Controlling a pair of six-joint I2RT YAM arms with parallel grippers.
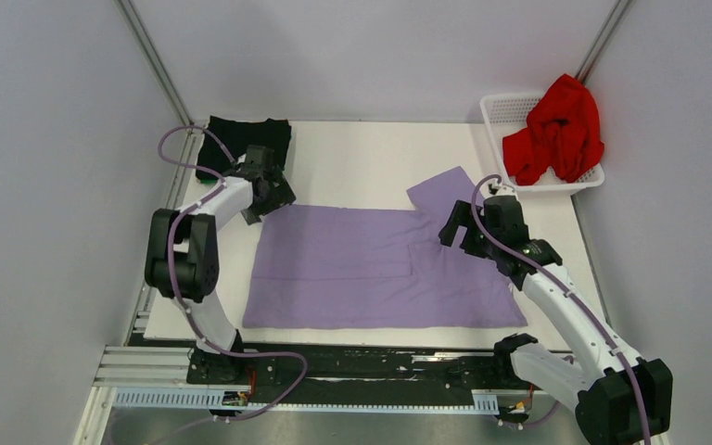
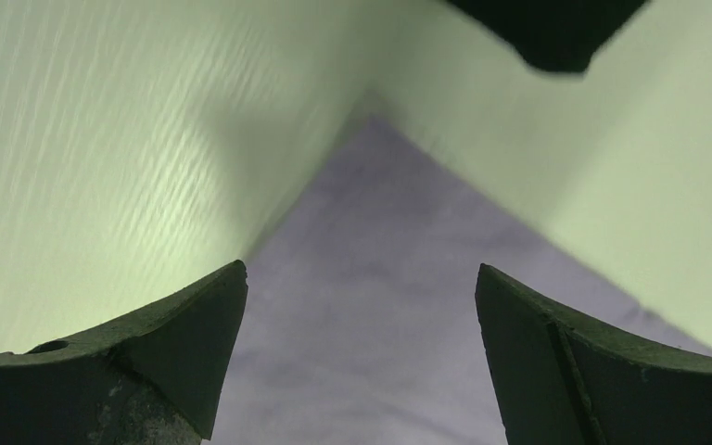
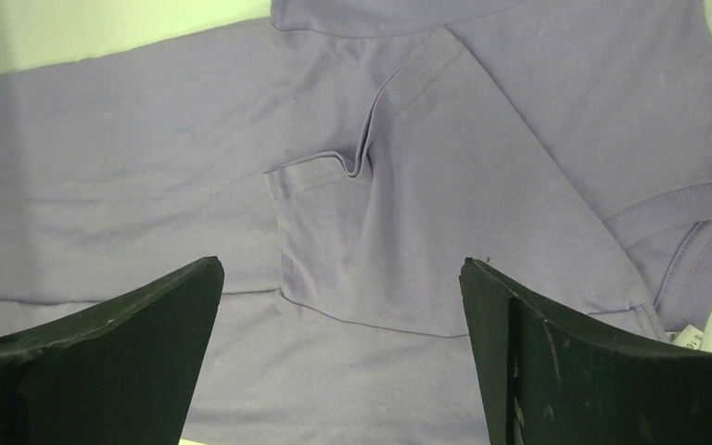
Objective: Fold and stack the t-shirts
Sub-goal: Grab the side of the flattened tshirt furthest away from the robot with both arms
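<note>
Wide-spread black fingers (image 3: pixel 102 362) of the right gripper (image 3: pixel 341 269) hang released over the lavender t-shirt (image 1: pixel 362 269), with nothing between them. That shirt lies flat across the middle of the white table (image 1: pixel 362 158). Its long axis runs left to right in the overhead frame, collar toward the right and hem toward the left. One sleeve is folded in over the body; the other sticks out toward the upper right. At the shirt's upper left corner the left gripper (image 1: pixel 267 204) is poised low, jaws apart and empty. Beyond it, at the upper left of the table, sits the folded black t-shirt (image 1: pixel 241 139). Far upper right, the red t-shirt (image 1: pixel 556 134) is heaped in a white lattice basket (image 1: pixel 505 107).
</note>
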